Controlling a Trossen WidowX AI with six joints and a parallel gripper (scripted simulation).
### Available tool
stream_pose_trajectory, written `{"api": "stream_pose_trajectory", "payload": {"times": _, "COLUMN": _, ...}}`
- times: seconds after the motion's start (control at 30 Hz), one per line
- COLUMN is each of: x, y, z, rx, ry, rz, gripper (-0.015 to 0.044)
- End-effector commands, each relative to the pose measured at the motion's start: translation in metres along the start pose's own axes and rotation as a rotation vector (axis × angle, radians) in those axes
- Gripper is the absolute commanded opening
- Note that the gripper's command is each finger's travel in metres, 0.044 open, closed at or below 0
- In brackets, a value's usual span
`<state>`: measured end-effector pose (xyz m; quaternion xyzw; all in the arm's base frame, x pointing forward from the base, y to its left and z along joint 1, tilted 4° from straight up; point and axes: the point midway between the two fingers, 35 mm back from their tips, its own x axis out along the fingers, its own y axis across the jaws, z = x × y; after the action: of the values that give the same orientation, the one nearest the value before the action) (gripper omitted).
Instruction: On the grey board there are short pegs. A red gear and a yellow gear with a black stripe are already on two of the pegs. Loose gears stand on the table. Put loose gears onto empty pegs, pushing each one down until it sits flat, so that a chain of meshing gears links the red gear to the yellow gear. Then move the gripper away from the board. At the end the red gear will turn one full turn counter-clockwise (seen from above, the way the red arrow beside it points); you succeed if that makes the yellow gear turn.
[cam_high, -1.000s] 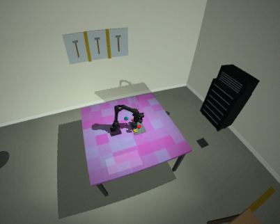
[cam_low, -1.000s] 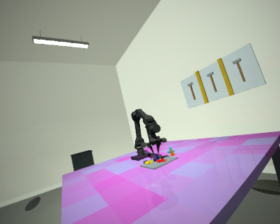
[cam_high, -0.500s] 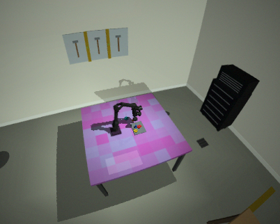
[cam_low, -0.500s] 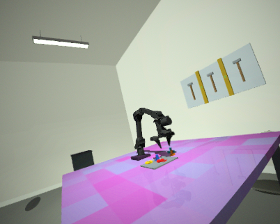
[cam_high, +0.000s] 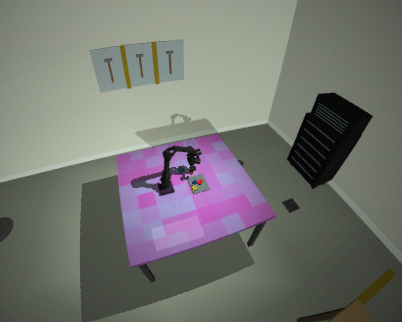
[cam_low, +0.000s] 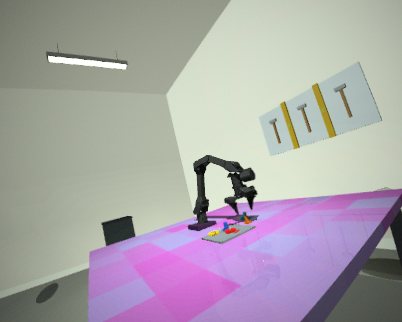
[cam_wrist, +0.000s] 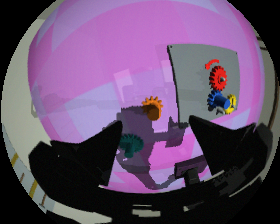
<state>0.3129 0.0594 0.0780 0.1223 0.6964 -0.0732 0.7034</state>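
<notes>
The grey board (cam_wrist: 190, 60) (cam_low: 220, 240) holds a red gear (cam_wrist: 217, 78) (cam_low: 231, 231) and a yellow gear (cam_wrist: 231, 103) (cam_low: 214, 233) with a black stripe. A blue gear (cam_wrist: 214, 99) (cam_low: 225, 227) with a raised hub stands on the board between them, close to both; whether it sits flat or its teeth mesh cannot be told. An orange gear (cam_wrist: 152, 107) (cam_low: 247, 220) and a teal gear (cam_wrist: 132, 145) (cam_high: 181, 169) stand loose on the table beside the board. My gripper (cam_wrist: 156, 121) (cam_low: 243, 211) is open and empty, above the loose gears and off the board.
A curved red arrow (cam_wrist: 212, 64) lies beside the red gear on the board. The arm's base (cam_high: 166, 189) stands on the pink and lilac table (cam_high: 225, 200). The arm's shadow falls across the loose gears and the board's near edge.
</notes>
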Motion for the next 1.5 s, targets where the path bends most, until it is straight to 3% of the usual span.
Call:
{"api": "stream_pose_trajectory", "payload": {"times": 0.0, "x": 0.006, "y": 0.0, "z": -0.002, "rx": 0.003, "ry": 0.008, "rz": -0.002, "gripper": 0.044}}
{"api": "stream_pose_trajectory", "payload": {"times": 0.8, "x": 0.033, "y": 0.001, "z": -0.002, "rx": 0.003, "ry": 0.008, "rz": -0.002, "gripper": 0.044}}
{"api": "stream_pose_trajectory", "payload": {"times": 1.27, "x": 0.033, "y": 0.001, "z": -0.002, "rx": 0.003, "ry": 0.008, "rz": -0.002, "gripper": 0.0072}}
{"api": "stream_pose_trajectory", "payload": {"times": 1.47, "x": 0.033, "y": 0.001, "z": -0.002, "rx": 0.003, "ry": 0.008, "rz": -0.002, "gripper": 0.0032}}
